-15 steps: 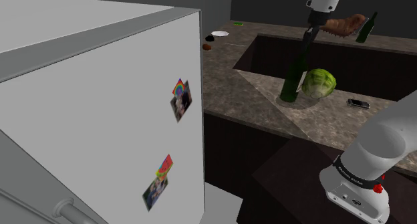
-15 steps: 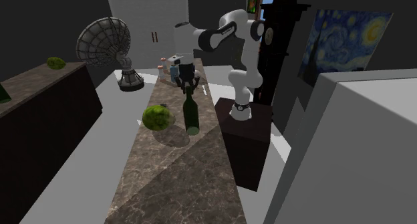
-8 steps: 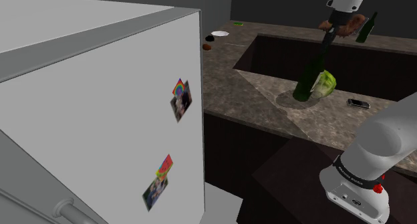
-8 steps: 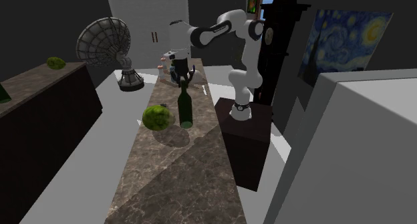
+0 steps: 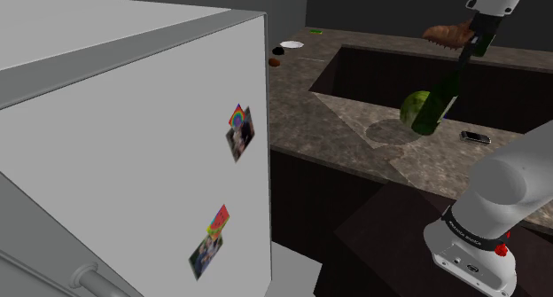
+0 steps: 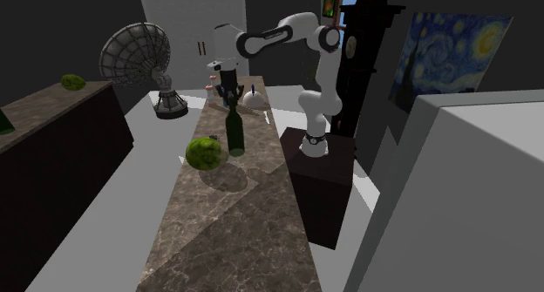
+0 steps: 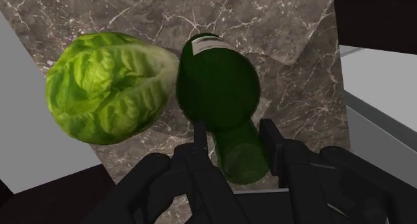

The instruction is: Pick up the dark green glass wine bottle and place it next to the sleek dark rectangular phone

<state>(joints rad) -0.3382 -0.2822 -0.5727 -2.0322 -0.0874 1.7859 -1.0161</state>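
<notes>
Lettuce (image 5: 411, 105) sits on the counter (image 5: 337, 118), to the shoulder view's left of the phone (image 5: 476, 137) and near it. Bottle (image 5: 440, 105) hangs tilted between lettuce and phone, base right by the lettuce, not yet beside the phone. Hand (image 7: 234, 130) is clamped on the bottle neck, a finger on each side. My read: carry step. Clear the lettuce first, move toward the phone, straighten the bottle before lowering, and land just beside the phone, not on it. The grip is high, so expect sway and go slow.
</notes>
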